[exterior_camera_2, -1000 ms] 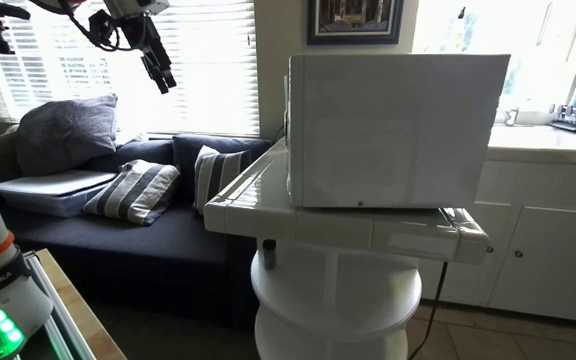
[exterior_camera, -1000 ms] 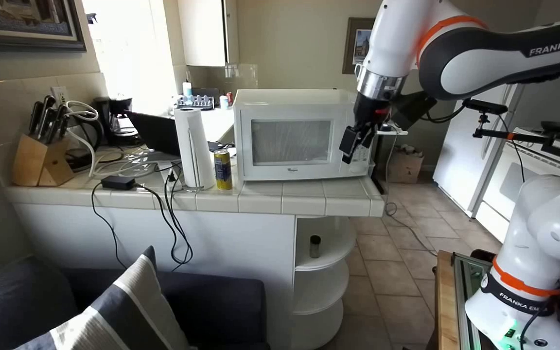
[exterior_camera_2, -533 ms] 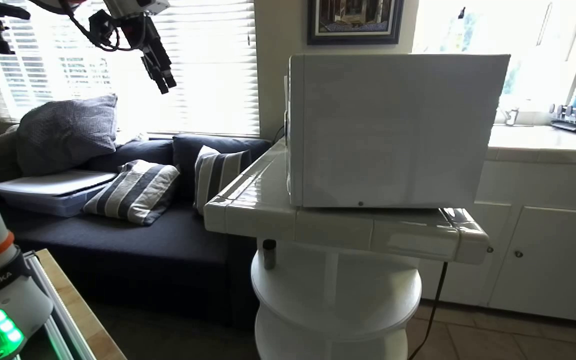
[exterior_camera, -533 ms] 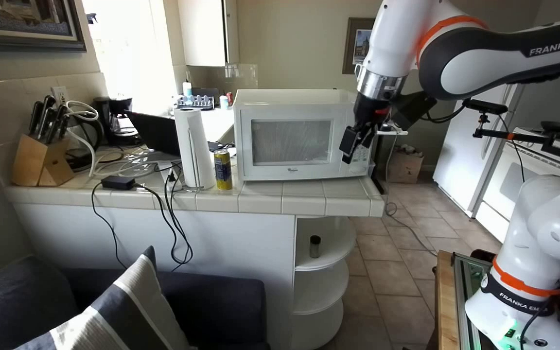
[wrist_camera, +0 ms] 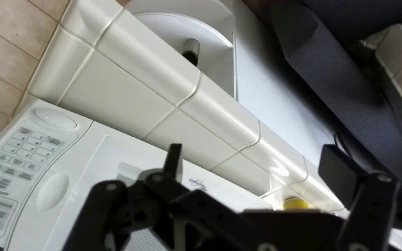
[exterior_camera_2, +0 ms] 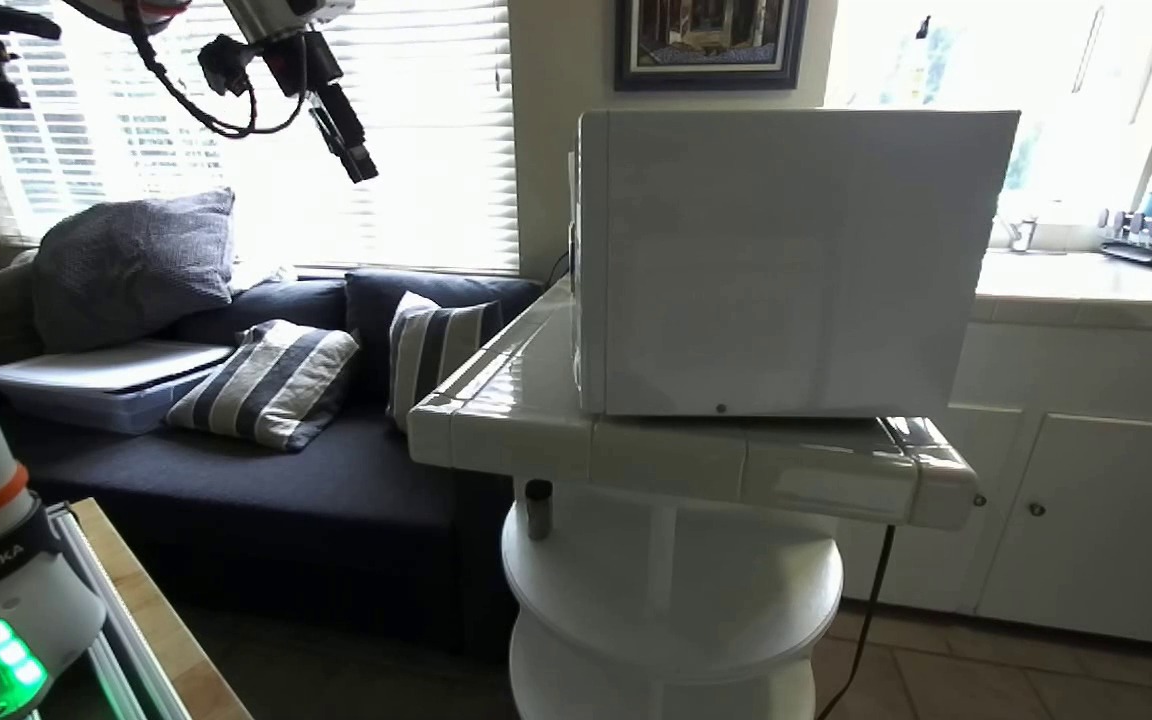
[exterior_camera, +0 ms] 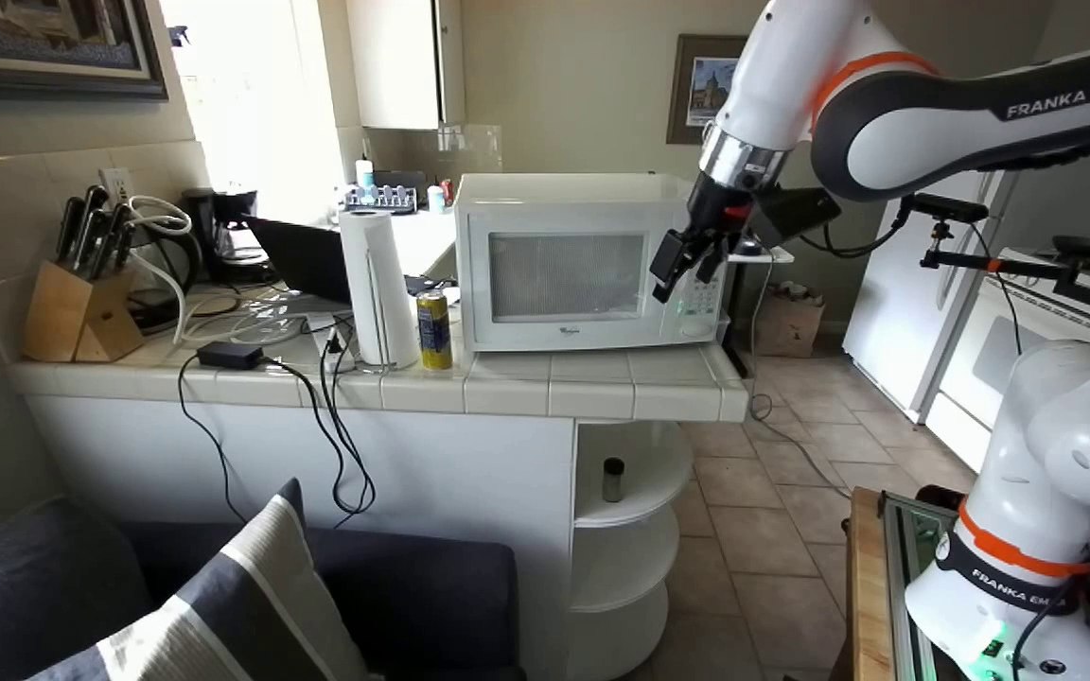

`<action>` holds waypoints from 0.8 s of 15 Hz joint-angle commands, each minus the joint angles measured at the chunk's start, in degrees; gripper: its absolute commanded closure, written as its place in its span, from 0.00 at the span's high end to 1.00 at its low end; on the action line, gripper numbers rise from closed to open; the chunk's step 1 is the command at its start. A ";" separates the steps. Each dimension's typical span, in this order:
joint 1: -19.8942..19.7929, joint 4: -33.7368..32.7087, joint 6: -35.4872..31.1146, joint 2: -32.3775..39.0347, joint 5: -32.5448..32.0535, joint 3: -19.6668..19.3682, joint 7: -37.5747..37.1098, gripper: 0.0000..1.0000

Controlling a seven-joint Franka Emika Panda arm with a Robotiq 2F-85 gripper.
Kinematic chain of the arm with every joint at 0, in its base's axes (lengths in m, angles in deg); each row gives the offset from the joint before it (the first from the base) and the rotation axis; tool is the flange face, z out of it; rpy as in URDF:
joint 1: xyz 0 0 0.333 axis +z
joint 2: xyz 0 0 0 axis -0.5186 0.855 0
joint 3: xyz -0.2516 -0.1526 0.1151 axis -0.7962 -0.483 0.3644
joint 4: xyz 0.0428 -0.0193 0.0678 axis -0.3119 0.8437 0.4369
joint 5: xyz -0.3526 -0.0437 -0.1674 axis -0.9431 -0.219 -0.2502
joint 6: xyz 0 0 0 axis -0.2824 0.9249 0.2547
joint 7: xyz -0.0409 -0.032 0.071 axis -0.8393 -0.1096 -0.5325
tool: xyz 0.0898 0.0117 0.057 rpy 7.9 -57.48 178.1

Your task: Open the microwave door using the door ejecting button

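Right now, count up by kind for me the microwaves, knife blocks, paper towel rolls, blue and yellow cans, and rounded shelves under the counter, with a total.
Microwave: 1
Knife block: 1
Paper towel roll: 1
Blue and yellow can: 1
Rounded shelves: 3
Total: 7

Blown-out window [exterior_camera_2: 276,175], dim sofa [exterior_camera_2: 266,510]

A dark sofa [exterior_camera_2: 326,500] stands before bright blinds [exterior_camera_2: 436,140].

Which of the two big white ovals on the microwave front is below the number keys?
The oval button at the bottom of the control strip, nearer the tiled countertop. The other oval sits higher, on the microwave door.
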 commanded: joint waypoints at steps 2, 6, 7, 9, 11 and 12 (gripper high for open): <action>-5.31 9.00 -11.03 -4.90 -0.76 -3.66 -5.59 1.00; -12.50 14.14 -19.15 -5.25 -1.95 -3.43 -11.78 0.58; -14.42 15.50 -21.31 -5.12 -2.76 -2.86 -13.36 0.50; -18.34 18.05 -25.74 -4.58 -5.26 -1.35 -16.45 0.35; -21.88 19.90 -28.88 -3.72 -7.82 0.06 -18.96 0.19; -23.64 17.45 -29.40 -0.85 -8.94 1.06 -19.85 0.11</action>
